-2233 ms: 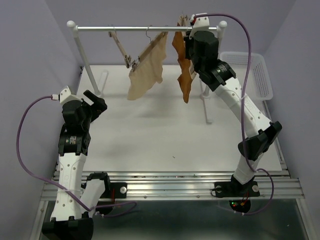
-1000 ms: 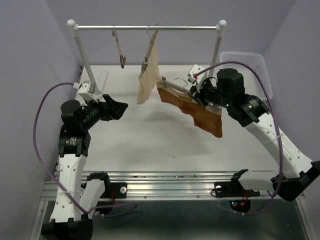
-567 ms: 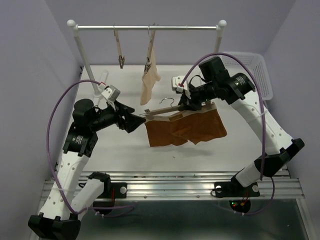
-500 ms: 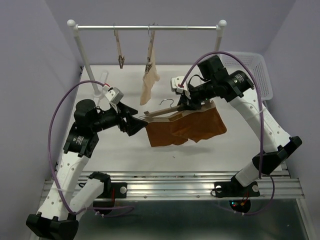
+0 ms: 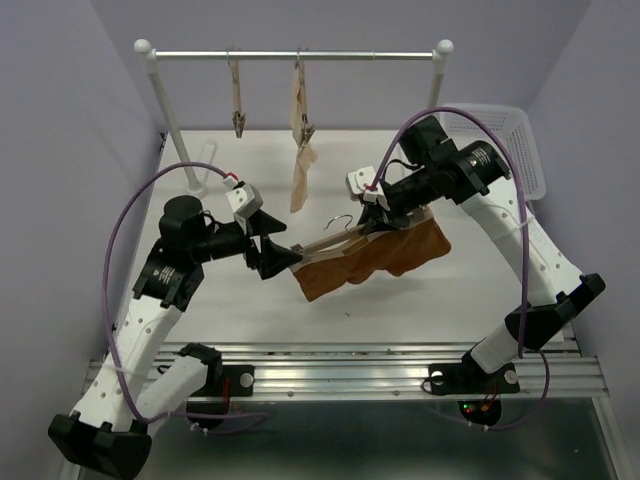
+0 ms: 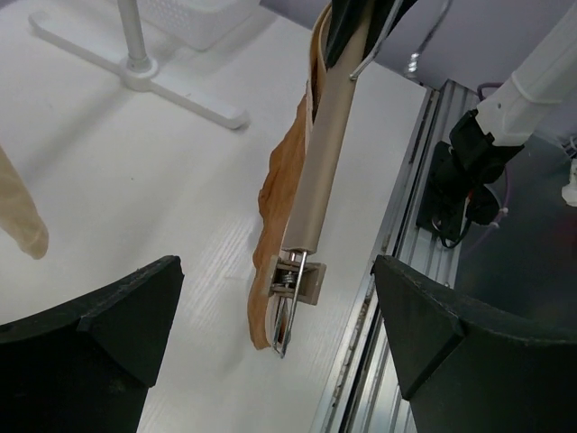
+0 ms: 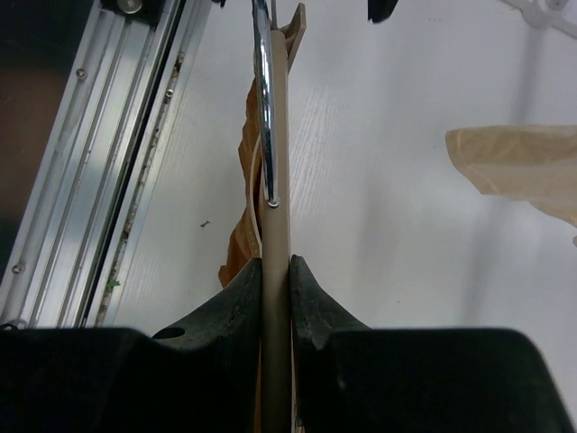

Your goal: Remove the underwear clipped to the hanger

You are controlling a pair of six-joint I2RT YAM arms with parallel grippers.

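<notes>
My right gripper [image 5: 392, 215] is shut on the bar of a beige wooden hanger [image 5: 335, 243] and holds it level above the table. The rust-orange underwear [image 5: 370, 262] hangs clipped under it. In the right wrist view the bar [image 7: 274, 180] runs straight out between my fingers, with the orange cloth [image 7: 243, 230] at its left. My left gripper [image 5: 280, 254] is open just off the hanger's left end; its view shows the end clip [image 6: 293, 287] and orange cloth [image 6: 281, 180] between the spread fingers. The beige underwear [image 5: 302, 165] hangs from a second hanger on the rail [image 5: 296, 56].
A bare clip hanger [image 5: 237, 100] hangs on the rail at the left. A white basket [image 5: 505, 150] stands at the back right. The rack's feet [image 6: 144, 74] rest on the white table. The aluminium front rail [image 5: 340, 378] runs along the near edge.
My right gripper took the hanger with the orange underwear off the rail and brought it down to mid-table, turning it level. My left arm swung in to the hanger's left end.
</notes>
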